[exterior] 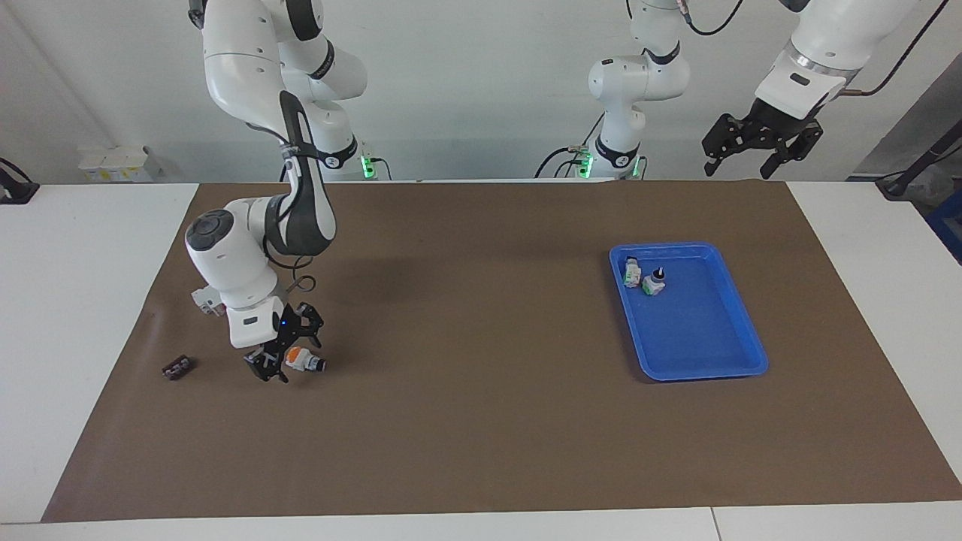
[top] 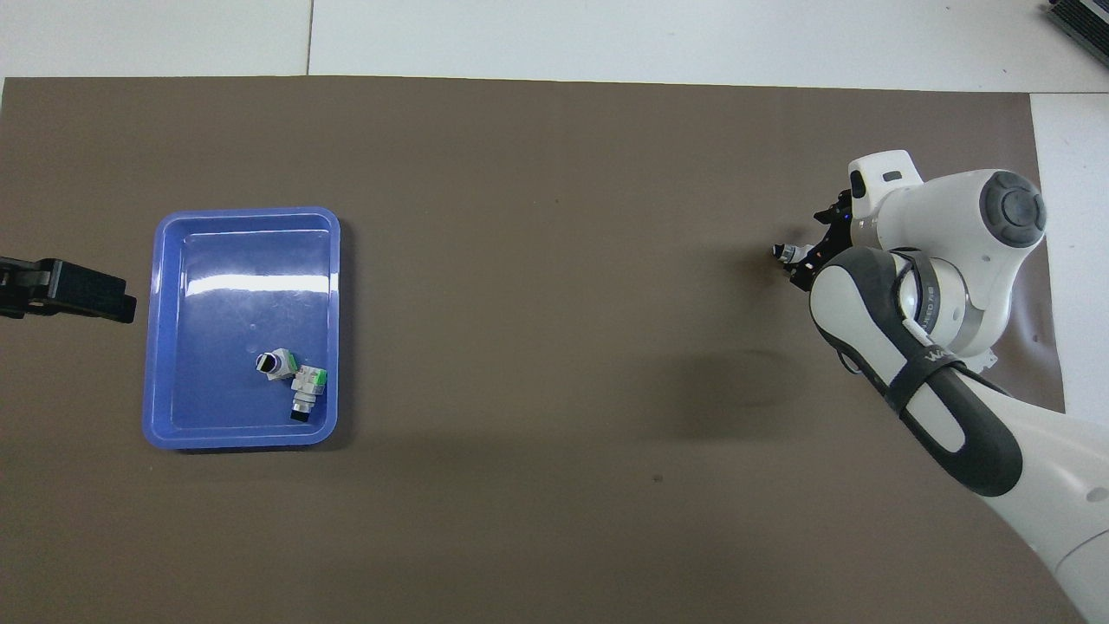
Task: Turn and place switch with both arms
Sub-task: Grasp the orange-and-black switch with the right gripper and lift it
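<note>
Right gripper [exterior: 285, 355] is down at the brown mat [exterior: 481, 421], its black fingers spread either side of the switch [exterior: 304, 361], a stubby cylinder with orange block and black tip, lying toward the right arm's end. Blue plastic tray [exterior: 721, 367] holds two green-and-white switches [exterior: 642, 276]. Left gripper [exterior: 759, 146] waits raised, fingers splayed wide.

Robotics lab, two arms [exterior: 255, 248], brown mat [exterior: 481, 421]

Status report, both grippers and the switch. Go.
Right gripper down around the switch on the mat, fingers open, not yet closed. Left gripper open, waiting high near the blue tray's end. Nothing blocking.
</note>
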